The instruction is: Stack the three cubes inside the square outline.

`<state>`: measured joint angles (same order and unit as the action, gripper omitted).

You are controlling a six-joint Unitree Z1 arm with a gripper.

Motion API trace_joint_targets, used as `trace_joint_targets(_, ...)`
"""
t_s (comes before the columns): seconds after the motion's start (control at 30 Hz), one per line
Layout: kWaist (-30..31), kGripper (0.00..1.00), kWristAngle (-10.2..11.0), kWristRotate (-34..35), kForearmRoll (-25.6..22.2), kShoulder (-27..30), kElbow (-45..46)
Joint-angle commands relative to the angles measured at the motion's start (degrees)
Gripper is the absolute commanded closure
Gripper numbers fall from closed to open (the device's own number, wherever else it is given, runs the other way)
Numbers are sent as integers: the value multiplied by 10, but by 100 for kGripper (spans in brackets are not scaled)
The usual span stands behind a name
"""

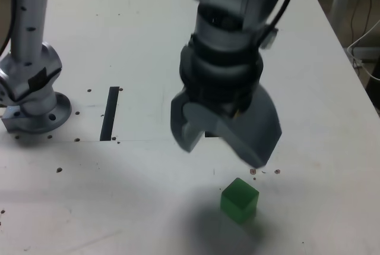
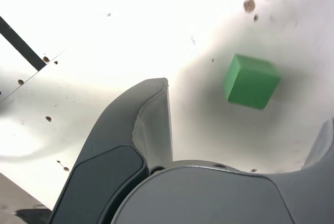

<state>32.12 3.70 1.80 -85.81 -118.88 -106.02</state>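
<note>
A green cube (image 1: 240, 200) (image 2: 251, 81) sits on the white table near the front, alone and touching nothing. My gripper (image 1: 224, 151) (image 2: 249, 117) hangs just above and behind it, open wide, with nothing between its grey fingers (image 2: 151, 119). A short black edge (image 1: 212, 134) peeks out behind the fingers; it may be part of the square outline, most of which the gripper hides.
A straight black strip (image 1: 110, 112) (image 2: 21, 44) lies on the table in the exterior view's left half. The arm's metal base (image 1: 32, 88) is bolted at the far left. Small screw holes dot the table (image 1: 119, 41). Its edge runs down the exterior view's right.
</note>
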Motion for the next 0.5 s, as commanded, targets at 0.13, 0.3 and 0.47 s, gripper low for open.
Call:
trace_joint_targets(0.13, 23, 1, 3, -16, 4, -15, -1)
trace_joint_targets(0.3, 26, 1, 1, -43, 15, -26, 2)
trace_joint_targets(0.47, 26, 1, -8, -73, 40, -37, 3)
